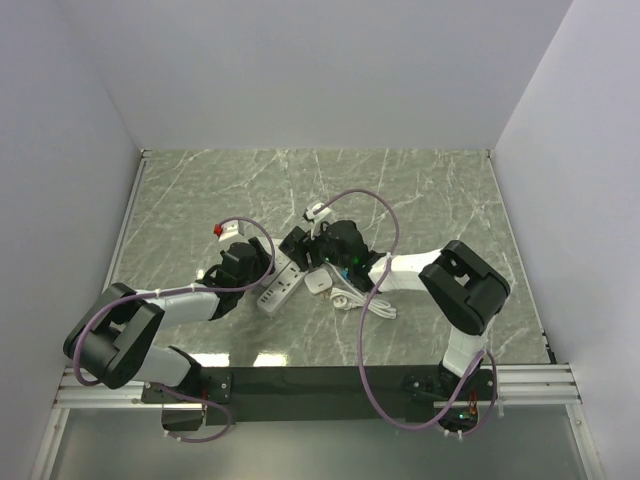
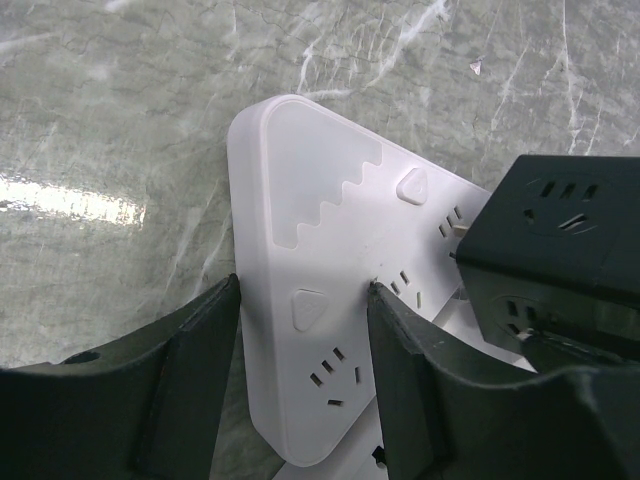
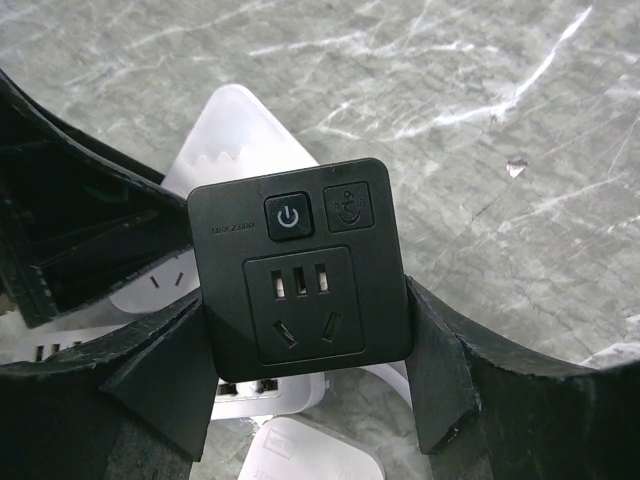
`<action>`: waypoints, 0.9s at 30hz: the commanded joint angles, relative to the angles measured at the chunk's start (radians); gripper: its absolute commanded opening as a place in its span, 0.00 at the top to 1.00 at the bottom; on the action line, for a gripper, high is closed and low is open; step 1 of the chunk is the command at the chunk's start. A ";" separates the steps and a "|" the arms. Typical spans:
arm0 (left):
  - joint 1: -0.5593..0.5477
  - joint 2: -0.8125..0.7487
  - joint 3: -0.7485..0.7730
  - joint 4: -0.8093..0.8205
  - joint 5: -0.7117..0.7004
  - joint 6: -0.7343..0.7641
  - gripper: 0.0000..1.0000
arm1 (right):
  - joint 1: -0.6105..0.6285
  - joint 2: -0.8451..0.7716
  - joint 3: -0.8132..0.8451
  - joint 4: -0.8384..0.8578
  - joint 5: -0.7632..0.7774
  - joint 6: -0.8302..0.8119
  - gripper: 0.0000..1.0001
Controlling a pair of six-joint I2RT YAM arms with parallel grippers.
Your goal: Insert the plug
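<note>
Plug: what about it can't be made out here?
- Prongs: the right wrist view shows only the face of the plug; its body hides them.
- Which socket of the strip it's over: in the left wrist view the plug covers it.
- Top view: both are too small for detail.

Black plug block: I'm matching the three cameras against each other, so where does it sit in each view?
Top external: black plug block near centre, just above the white power strip.
Left wrist: at the right edge, over the strip.
Right wrist: dead centre.
Shared landmark: the white power strip.

plug (image 3: 300, 290) over power strip (image 3: 235, 125) — on table (image 1: 420, 190)
</note>
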 commanded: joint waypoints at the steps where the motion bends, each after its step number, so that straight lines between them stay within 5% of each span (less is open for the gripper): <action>1: -0.005 0.014 -0.009 -0.116 0.005 0.037 0.43 | -0.006 0.019 0.037 0.047 0.013 -0.003 1.00; 27: -0.010 0.033 0.002 -0.120 0.008 0.044 0.47 | 0.019 0.123 0.166 -0.169 0.115 -0.061 1.00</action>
